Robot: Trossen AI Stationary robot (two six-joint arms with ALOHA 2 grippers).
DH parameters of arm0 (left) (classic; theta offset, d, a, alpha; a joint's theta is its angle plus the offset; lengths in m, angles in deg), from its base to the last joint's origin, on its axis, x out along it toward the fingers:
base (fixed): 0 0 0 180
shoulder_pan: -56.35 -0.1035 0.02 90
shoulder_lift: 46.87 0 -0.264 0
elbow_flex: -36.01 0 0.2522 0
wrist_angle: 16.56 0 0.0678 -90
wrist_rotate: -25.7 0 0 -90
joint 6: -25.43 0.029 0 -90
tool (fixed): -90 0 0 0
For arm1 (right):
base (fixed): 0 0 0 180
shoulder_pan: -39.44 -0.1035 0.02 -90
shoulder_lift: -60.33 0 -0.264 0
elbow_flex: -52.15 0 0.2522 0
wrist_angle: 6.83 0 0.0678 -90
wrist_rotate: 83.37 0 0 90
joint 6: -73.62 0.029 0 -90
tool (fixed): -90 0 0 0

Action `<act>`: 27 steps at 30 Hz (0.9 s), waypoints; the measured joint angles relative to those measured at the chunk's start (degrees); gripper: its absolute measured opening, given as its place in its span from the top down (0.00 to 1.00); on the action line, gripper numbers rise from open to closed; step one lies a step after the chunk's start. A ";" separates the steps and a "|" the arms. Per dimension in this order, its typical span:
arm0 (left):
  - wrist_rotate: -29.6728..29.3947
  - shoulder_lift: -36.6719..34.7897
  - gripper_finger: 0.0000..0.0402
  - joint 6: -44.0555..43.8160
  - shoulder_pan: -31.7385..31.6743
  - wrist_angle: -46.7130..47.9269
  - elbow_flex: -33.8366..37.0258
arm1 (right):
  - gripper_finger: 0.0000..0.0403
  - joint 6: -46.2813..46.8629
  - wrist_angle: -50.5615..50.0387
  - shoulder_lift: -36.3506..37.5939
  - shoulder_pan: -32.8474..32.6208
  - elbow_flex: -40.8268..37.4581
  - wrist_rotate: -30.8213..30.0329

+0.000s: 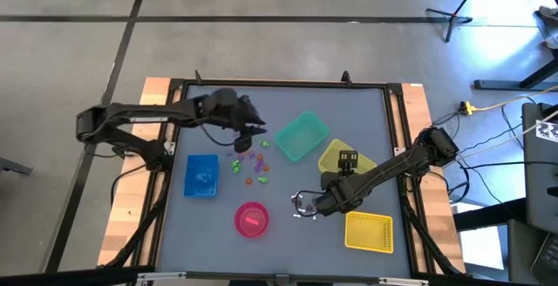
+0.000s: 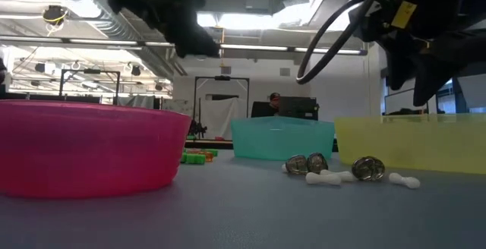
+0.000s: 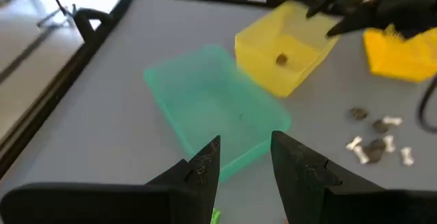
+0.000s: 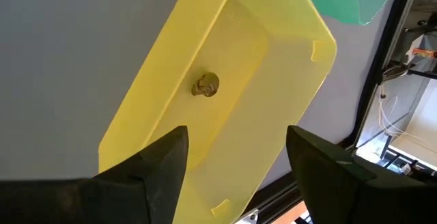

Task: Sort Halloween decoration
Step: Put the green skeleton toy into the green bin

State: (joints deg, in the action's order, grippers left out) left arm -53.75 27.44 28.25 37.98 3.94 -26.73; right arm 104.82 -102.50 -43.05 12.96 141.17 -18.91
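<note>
The Halloween decoration is lying in two groups on the grey bench (image 1: 366, 129). A cluster of coloured trinkets (image 1: 251, 164), purple, orange and green, is sitting in the middle, between the blue bin (image 1: 201, 175) and the teal bin (image 1: 302, 137). A second group, dark grey skull-like pieces and white bones (image 2: 339, 170), is lying near the front, beside the yellow bin (image 1: 342, 159). One dark grey trinket (image 4: 205, 85) is already resting inside that yellow bin, and something pink is showing in the pink bowl (image 1: 251, 219), though I cannot tell what it is.

The left gripper (image 3: 244, 161) is hovering high above the coloured cluster, facing the teal bin; its jaws are standing partly apart with nothing visible between them. The right gripper (image 4: 235, 162) is hanging over the yellow bin, its jaws spread wide and empty.

In my judgement the trinkets are very light and hard, so they will probably slide or roll away when one fingertip is touching them first. It seems best to come straight down over one piece at the edge of a group, with one jaw on each side of it, and to close gently across its narrow middle. The bones are looking easiest to take across the shaft; the round skulls may slip out.
</note>
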 joint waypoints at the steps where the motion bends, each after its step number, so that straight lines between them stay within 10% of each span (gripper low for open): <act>1: 0.36 1.50 0.71 0.75 -0.72 0.75 -0.67 | 0.39 0.00 0.02 0.00 0.00 0.00 -0.35; 27: 1.15 20.62 0.71 17.25 -8.35 13.83 -1.67 | 0.39 0.00 1.09 0.00 -0.11 0.02 -1.01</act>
State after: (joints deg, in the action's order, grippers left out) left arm -52.59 48.06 45.50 29.63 17.77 -28.40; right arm 104.82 -101.40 -43.05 12.85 141.19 -19.91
